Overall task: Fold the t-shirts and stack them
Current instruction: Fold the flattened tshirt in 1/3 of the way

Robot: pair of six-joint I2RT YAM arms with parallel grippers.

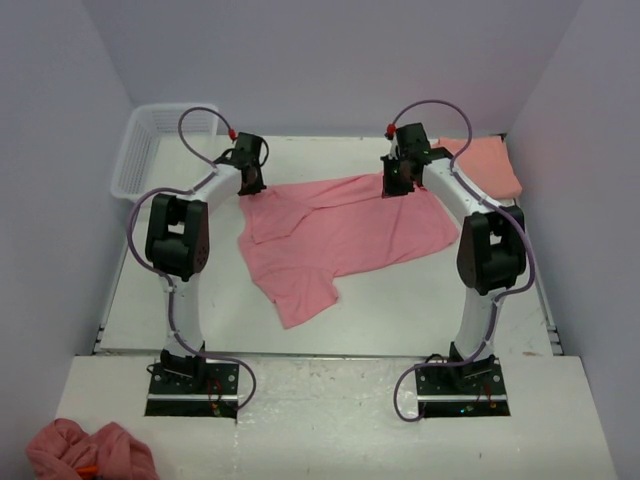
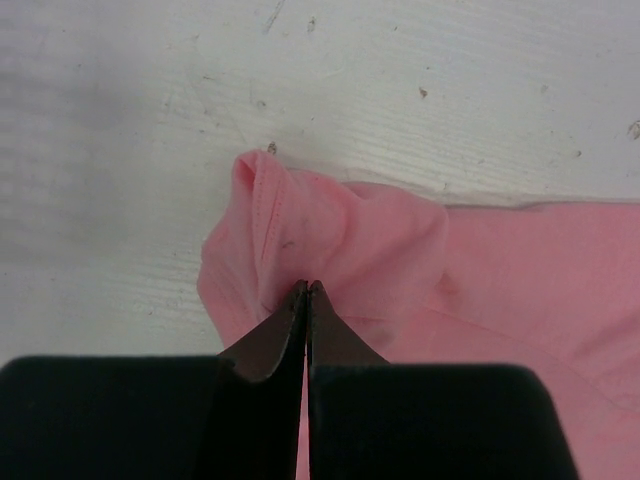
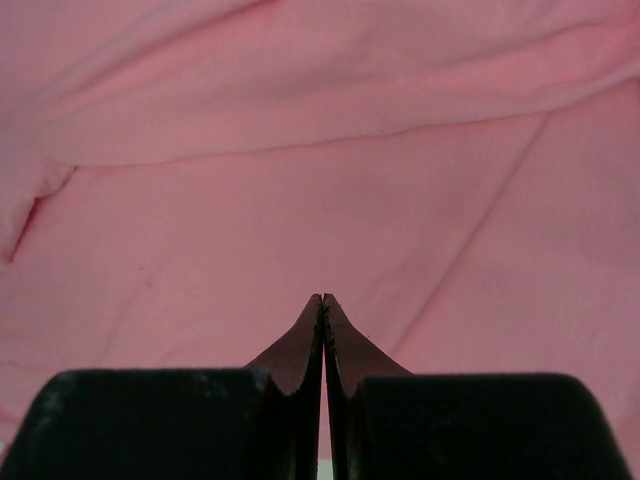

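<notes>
Rose-pink t-shirt (image 1: 340, 235): lies open and rumpled on the desk (image 1: 430, 300), to the right of the white basket (image 1: 140, 150) and a little nearer the arms. One sleeve flap trails toward the near edge.
Salmon-orange t-shirt (image 1: 487, 160): lies compact, apparently already folded, at the far side of the desk, well apart from the basket and straight across from it.
Handling: the shirt is thin, soft cotton, light and limp. It will likely sag, crease and drag along the desk instead of holding a shape, so both far corners need to move together.
Where to hold: at hems, shoulder seams or corners, where doubled cloth gives a firmer pinch. A single mid-panel layer would probably slip or pull up a tent.
Left end effector (image 1: 249, 183): just right of the basket, fingers pressed together on a bunched corner of the rose-pink t-shirt, with cloth gathered up to the tips.
Right end effector (image 1: 397, 185): farther right of the basket, at the shirt's far edge. Its fingers are closed tight and empty, with the cloth lying below the tips.
Step in hand: probably lifting the far edge to fold it toward the arms.
Risk: uneven pull could twist the fold.
Loose pink cloth (image 1: 90, 450): heaped off the desk, far nearer than the basket.
</notes>
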